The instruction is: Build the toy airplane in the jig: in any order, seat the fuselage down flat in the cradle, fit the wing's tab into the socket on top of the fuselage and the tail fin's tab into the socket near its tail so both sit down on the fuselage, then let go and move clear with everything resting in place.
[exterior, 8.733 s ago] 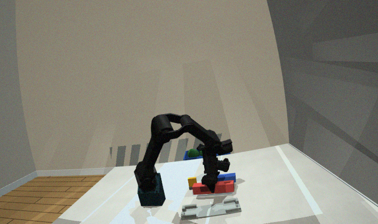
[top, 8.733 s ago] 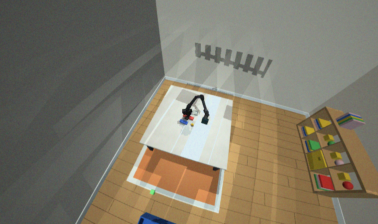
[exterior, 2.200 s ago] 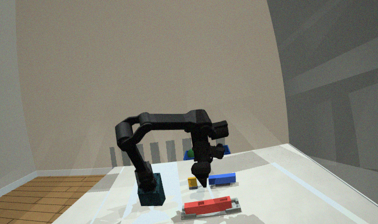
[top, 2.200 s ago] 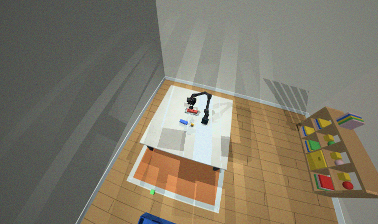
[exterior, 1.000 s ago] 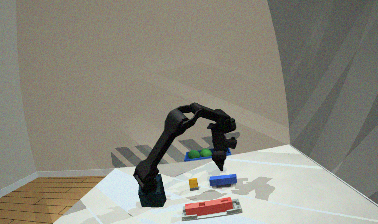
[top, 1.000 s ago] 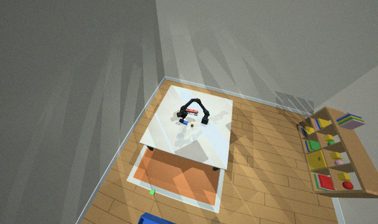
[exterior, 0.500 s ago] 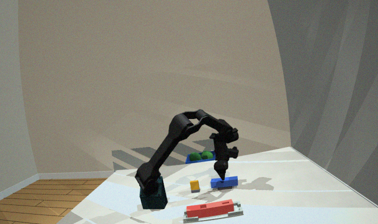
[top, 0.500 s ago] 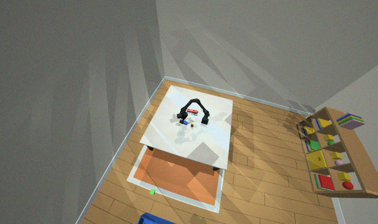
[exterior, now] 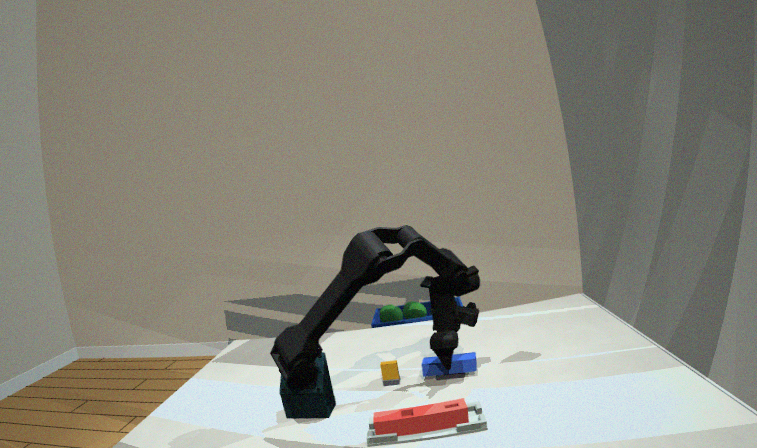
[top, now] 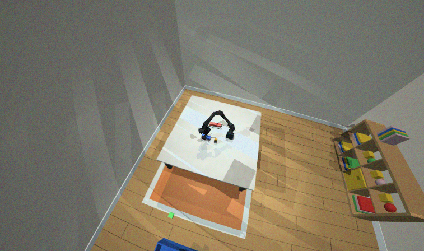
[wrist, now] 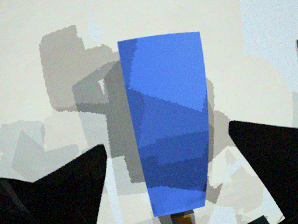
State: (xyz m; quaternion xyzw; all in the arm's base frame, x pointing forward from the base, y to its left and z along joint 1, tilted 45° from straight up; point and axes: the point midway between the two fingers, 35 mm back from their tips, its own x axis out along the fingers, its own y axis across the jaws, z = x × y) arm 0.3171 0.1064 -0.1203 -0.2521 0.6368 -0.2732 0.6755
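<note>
The red fuselage (top: 215, 124) (exterior: 420, 418) lies lengthwise in the pale grey cradle (exterior: 472, 427), with two sockets showing on top and nothing in them. The blue wing (top: 208, 137) (exterior: 465, 362) (wrist: 170, 110) lies apart from it, with a grey piece under it. The yellow tail fin (top: 215, 139) (exterior: 389, 369) stands on a small grey base beside the wing; part of it shows in the wrist view (wrist: 183, 219). My gripper (exterior: 447, 369) (wrist: 170, 139) is open and empty, pointing down low over the wing. In the wrist view one finger is on each side of the wing, with gaps. The exact fingertip height is unclear.
The arm's dark base (top: 229, 136) (exterior: 308, 397) stands on the white table (top: 182, 149), to the tail fin's left in the exterior view. A blue tray with green balls (exterior: 391, 313) is behind the table. A wooden shelf (top: 394, 168) stands far right in the top view.
</note>
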